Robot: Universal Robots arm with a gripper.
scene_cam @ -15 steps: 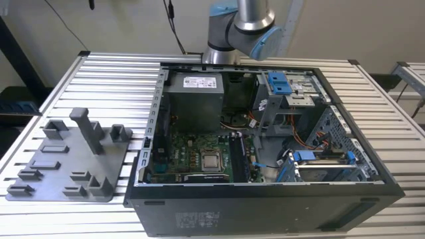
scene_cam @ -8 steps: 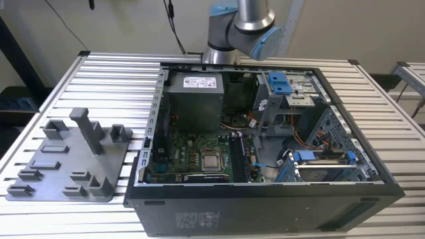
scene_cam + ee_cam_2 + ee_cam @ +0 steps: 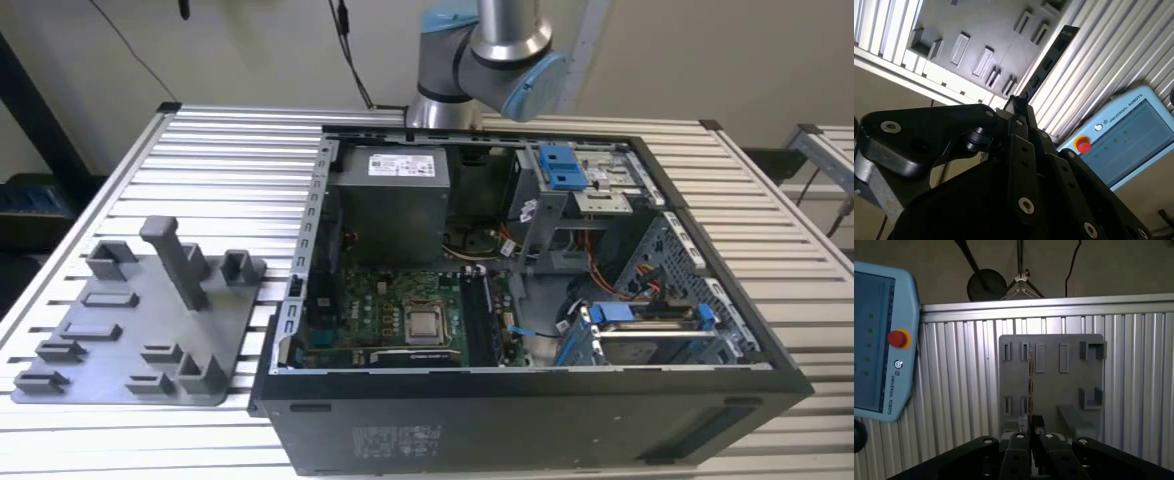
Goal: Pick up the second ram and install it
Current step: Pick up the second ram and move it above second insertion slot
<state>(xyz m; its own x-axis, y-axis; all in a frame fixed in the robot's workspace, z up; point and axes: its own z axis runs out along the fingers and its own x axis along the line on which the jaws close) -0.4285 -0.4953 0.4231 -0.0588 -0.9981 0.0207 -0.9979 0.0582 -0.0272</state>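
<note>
— So, where is the second ram point(image 3: 1030, 385)?
— In the gripper point(image 3: 1030, 432). In both wrist views the two fingers are closed on one end of the stick, and the rest is free in the air.
— Which way does it point?
— Its long axis runs straight out from the fingertips, away from the gripper. The first wrist view shows it edge-on, as a thin line in front of the grey fixture plate point(image 3: 1064, 390). The second wrist view shows more of its dark flat side.
— How many sticks?
— One shows. There is also one fixture plate, lying on the slatted metal table point(image 3: 240, 170), and one teach pendant point(image 3: 874, 340) with a single red button point(image 3: 897, 338).
— And the computer?
— In the exterior view, one open computer case point(image 3: 534, 400) lies on the table at the exterior view's right of the plate. Its green motherboard point(image 3: 387, 310) is exposed. One arm point(image 3: 487, 50) rises behind the case.
</note>
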